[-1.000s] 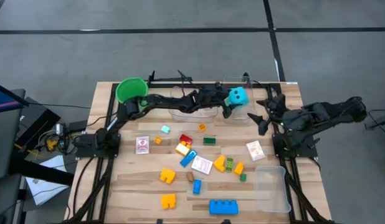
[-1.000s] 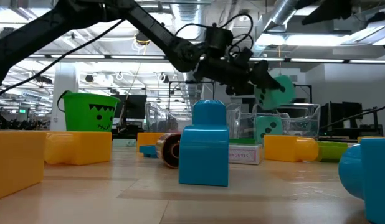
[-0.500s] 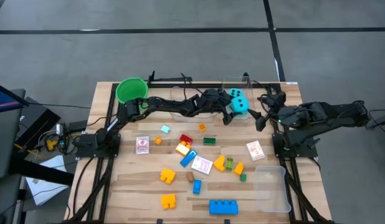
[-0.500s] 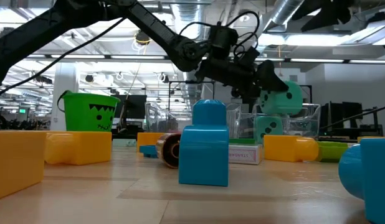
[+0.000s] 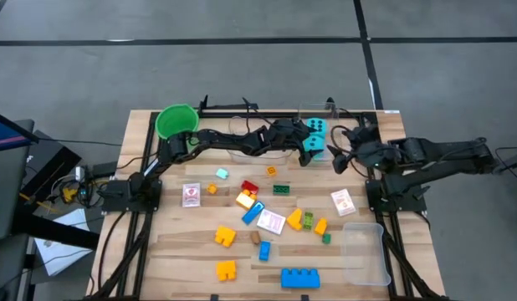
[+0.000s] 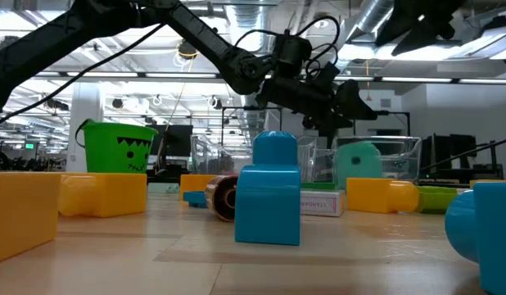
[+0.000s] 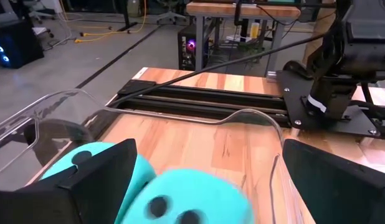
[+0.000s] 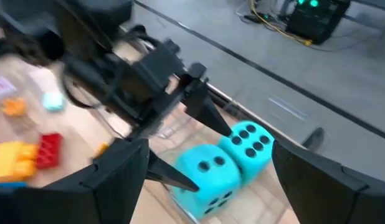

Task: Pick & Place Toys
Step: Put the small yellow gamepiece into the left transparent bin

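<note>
Change vs 1 s ago: cyan die no longer pinched in left gripper [image 5: 311, 147]; it now sits in clear tub [image 5: 325, 113] at table's far edge, beside 2nd cyan die. Right arm has reached further toward the tub.
Left gripper: fingers spread wide, nothing between them; hangs just above/beside the dice at the tub's near side. Low view: gripper [image 6: 339, 102] up in the air, die [image 6: 357, 161] below it, apart, no contact.
Dice: two, cyan w/ black dots, side by side and touching inside tub [image 8: 180, 196]; right wrist view shows both — die 1 [image 8: 209, 172], die 2 [image 8: 248, 143]. Left wrist view: released die [image 7: 180, 196] lies right under the spread fingers [image 7: 99, 177], 2nd die partly hidden behind one finger.
Right gripper [image 5: 340, 155]: fingers apart, empty; hovers just beside the tub, on the side opp. the left gripper, near the dice, not touching.
Green bucket [image 5: 176, 119]: far-left corner, well apart from tub.
Remaining toys: blocks (yel/red/blue/grn/orange) scattered mid-table, e.g. big blue block [image 5: 299, 278] at near edge, yellow block [image 5: 225, 269] near it; playing cards [image 5: 191, 194] left-centre, another card right of centre.
2nd clear tub [image 5: 365, 251]: near-right corner; contents cannot tell.
</note>
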